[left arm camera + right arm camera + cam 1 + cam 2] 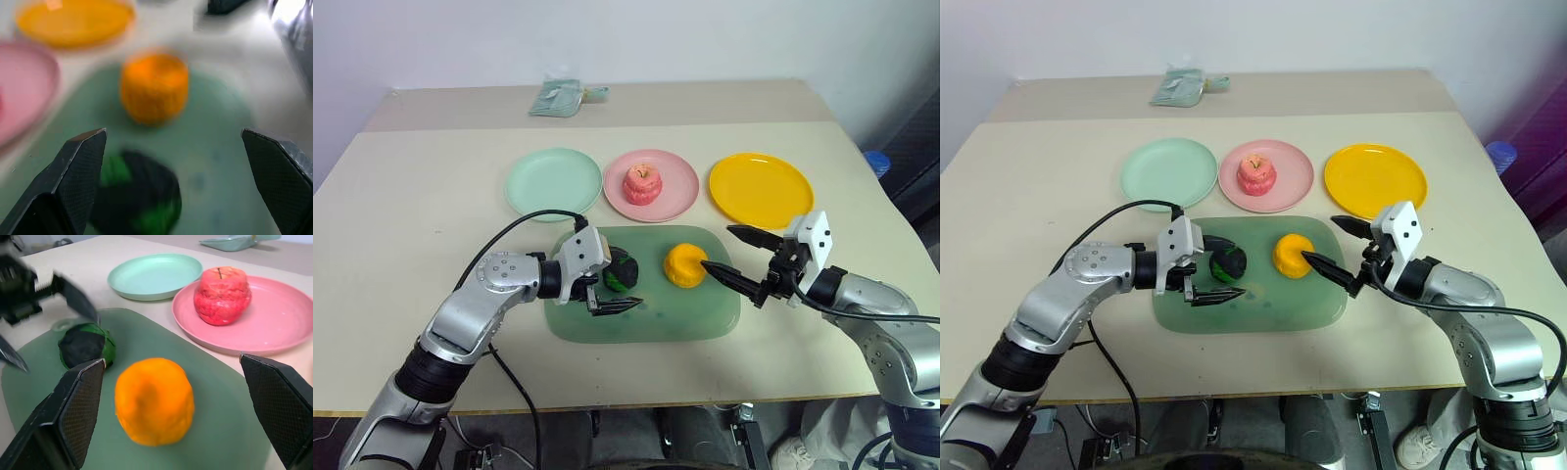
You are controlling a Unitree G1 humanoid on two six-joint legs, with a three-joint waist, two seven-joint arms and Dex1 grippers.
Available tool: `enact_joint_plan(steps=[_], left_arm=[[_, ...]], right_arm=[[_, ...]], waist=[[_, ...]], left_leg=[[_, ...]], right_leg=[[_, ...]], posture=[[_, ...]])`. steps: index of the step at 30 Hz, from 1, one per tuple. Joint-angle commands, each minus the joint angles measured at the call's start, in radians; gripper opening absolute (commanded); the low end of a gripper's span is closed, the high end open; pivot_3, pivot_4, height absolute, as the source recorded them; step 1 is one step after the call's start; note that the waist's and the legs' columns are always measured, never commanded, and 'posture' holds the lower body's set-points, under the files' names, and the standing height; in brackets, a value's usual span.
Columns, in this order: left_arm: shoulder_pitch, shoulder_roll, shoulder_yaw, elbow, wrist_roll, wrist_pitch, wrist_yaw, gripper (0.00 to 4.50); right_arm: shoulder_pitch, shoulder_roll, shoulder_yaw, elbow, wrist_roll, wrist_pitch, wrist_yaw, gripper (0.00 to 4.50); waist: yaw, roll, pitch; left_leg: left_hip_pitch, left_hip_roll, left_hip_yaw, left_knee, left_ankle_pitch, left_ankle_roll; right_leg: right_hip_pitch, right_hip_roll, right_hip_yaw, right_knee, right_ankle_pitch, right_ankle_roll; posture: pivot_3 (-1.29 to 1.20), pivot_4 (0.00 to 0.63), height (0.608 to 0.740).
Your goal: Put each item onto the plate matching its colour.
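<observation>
A pink-red apple (pixel 643 183) sits on the pink plate (pixel 683 186), between the bare mint green plate (pixel 553 183) and the bare yellow plate (pixel 761 188). On the large green tray (pixel 695 318) lie a dark green-and-black lump (pixel 623 271) and an orange-yellow round item (pixel 685 265). My left gripper (pixel 631 281) is open, its fingers on either side of the lump (pixel 137 196), not closed on it. My right gripper (pixel 718 247) is open at the orange item's (pixel 154 399) right side, with its lower fingertip close to that item.
A pale green packet (pixel 563 96) lies at the table's far edge. A blue object (pixel 876 162) stands off the table's right side. A black cable (pixel 509 230) loops over the table beside my left arm.
</observation>
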Motion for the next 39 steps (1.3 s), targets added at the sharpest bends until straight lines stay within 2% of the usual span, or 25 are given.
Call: enact_joint_plan(steps=[1, 2, 5, 9, 10, 13, 16, 20, 24, 28, 30, 31, 35, 39], left_arm=[[-0.006, 0.000, -0.051, 0.065, 0.129, -0.057, 0.068, 4.48], [-0.008, -0.010, -0.053, 0.083, 0.146, -0.072, 0.083, 4.48], [0.000, -0.050, -0.031, 0.101, 0.138, -0.078, 0.107, 3.66], [0.020, -0.074, 0.013, 0.075, 0.099, -0.053, 0.108, 1.73], [0.018, -0.087, 0.047, 0.075, 0.074, -0.046, 0.120, 1.43], [-0.015, -0.153, 0.188, 0.089, -0.029, -0.010, 0.183, 1.43], [-0.083, -0.217, 0.304, 0.143, -0.052, 0.001, 0.306, 1.43], [-0.235, -0.237, 0.376, 0.404, 0.088, -0.003, 0.573, 1.43], [-0.339, -0.247, 0.383, 0.629, 0.141, -0.050, 0.654, 1.43], [-0.404, -0.264, 0.381, 0.767, 0.150, -0.122, 0.657, 3.16], [-0.412, -0.272, 0.395, 0.770, 0.125, -0.152, 0.631, 4.24], [-0.408, -0.267, 0.402, 0.761, 0.118, -0.161, 0.623, 4.43], [-0.347, -0.227, 0.441, 0.677, 0.104, -0.199, 0.606, 4.43], [-0.203, -0.166, 0.427, 0.441, 0.039, -0.222, 0.441, 4.43]], right_arm=[[-0.003, 0.002, -0.016, -0.017, 0.001, -0.019, -0.003, 4.50], [-0.002, 0.003, -0.016, -0.018, 0.001, -0.020, -0.004, 4.50], [0.005, 0.006, -0.015, -0.023, -0.001, -0.021, -0.006, 4.50], [0.006, 0.005, -0.016, -0.027, -0.001, -0.021, -0.007, 4.50], [0.002, 0.004, -0.016, -0.025, 0.000, -0.021, -0.007, 4.50], [-0.004, 0.002, -0.015, -0.020, -0.001, -0.022, -0.005, 4.50], [-0.008, 0.000, -0.014, -0.016, -0.003, -0.024, 0.000, 4.50], [-0.027, 0.003, -0.002, 0.001, -0.008, -0.028, 0.006, 4.50], [-0.047, 0.009, 0.013, 0.016, -0.014, -0.035, 0.012, 4.50], [-0.060, 0.020, 0.018, 0.024, -0.012, -0.030, 0.006, 4.50], [-0.065, 0.022, 0.006, 0.021, 0.027, 0.012, 0.003, 4.50], [-0.062, 0.017, 0.004, 0.014, 0.039, 0.030, 0.003, 4.50], [-0.049, 0.019, 0.014, -0.030, 0.026, 0.041, -0.026, 4.50], [-0.031, 0.007, 0.052, -0.058, -0.010, 0.033, -0.030, 4.50]], waist=[[0.003, 0.000, 0.000], [0.004, 0.000, 0.000], [0.005, 0.000, 0.000], [0.006, 0.000, 0.000], [0.006, 0.000, 0.000], [0.006, 0.000, 0.000], [0.008, 0.000, 0.000], [0.008, 0.000, 0.000], [0.005, 0.000, 0.000], [0.009, 0.000, 0.000], [0.010, 0.000, 0.000], [0.009, 0.000, 0.000], [0.002, 0.000, 0.000], [-0.001, 0.000, 0.000]], left_leg=[[0.000, 0.000, 0.000, 0.000, 0.000, 0.000], [0.000, 0.000, 0.000, 0.000, 0.000, 0.000], [0.000, 0.000, 0.000, 0.000, 0.000, 0.000], [-0.001, 0.000, 0.000, 0.000, 0.000, 0.000], [-0.001, 0.001, 0.000, 0.000, 0.000, 0.000], [-0.001, 0.002, -0.001, 0.001, 0.000, 0.000], [-0.001, 0.002, -0.001, 0.001, 0.000, 0.000], [-0.001, -0.001, -0.001, 0.002, 0.000, 0.000], [-0.001, -0.001, -0.001, 0.001, 0.000, 0.001], [-0.003, -0.002, 0.000, 0.001, 0.000, 0.001], [-0.004, -0.002, -0.001, 0.001, 0.000, 0.001], [-0.004, -0.002, -0.001, 0.001, 0.000, 0.001], [-0.003, -0.001, -0.001, 0.001, 0.000, 0.000], [-0.003, 0.001, 0.001, 0.000, 0.000, 0.000]], right_leg=[[0.000, 0.000, 0.000, 0.000, 0.000, 0.000], [0.001, 0.000, 0.000, 0.000, 0.000, 0.000], [0.000, -0.001, 0.000, 0.000, 0.000, 0.000], [0.000, -0.001, 0.000, -0.001, 0.000, 0.000], [0.000, -0.001, 0.000, 0.000, 0.000, 0.000], [0.000, -0.001, 0.000, 0.000, 0.000, 0.000], [0.000, -0.001, -0.001, 0.000, 0.000, 0.000], [0.001, -0.002, -0.001, 0.000, 0.000, 0.000], [0.000, -0.001, -0.001, 0.000, 0.000, 0.000], [-0.003, -0.002, -0.001, 0.000, 0.000, 0.000], [-0.003, -0.002, -0.002, 0.000, 0.000, 0.000], [-0.003, -0.003, -0.002, 0.000, 0.000, 0.000], [-0.003, -0.003, -0.001, 0.000, 0.000, 0.000], [-0.005, -0.002, 0.000, 0.002, 0.000, 0.000]], posture=[[0.00, 0.150, 0.740], [0.00, 0.150, 0.740], [0.00, 0.150, 0.740], [0.00, 0.150, 0.740], [0.00, 0.150, 0.740], [0.00, 0.150, 0.740], [0.00, 0.150, 0.740], [0.00, 0.150, 0.740], [0.00, 0.150, 0.740], [0.00, 0.150, 0.740], [0.00, 0.150, 0.740], [0.00, 0.150, 0.740], [0.00, 0.150, 0.740], [0.00, 0.150, 0.740]])
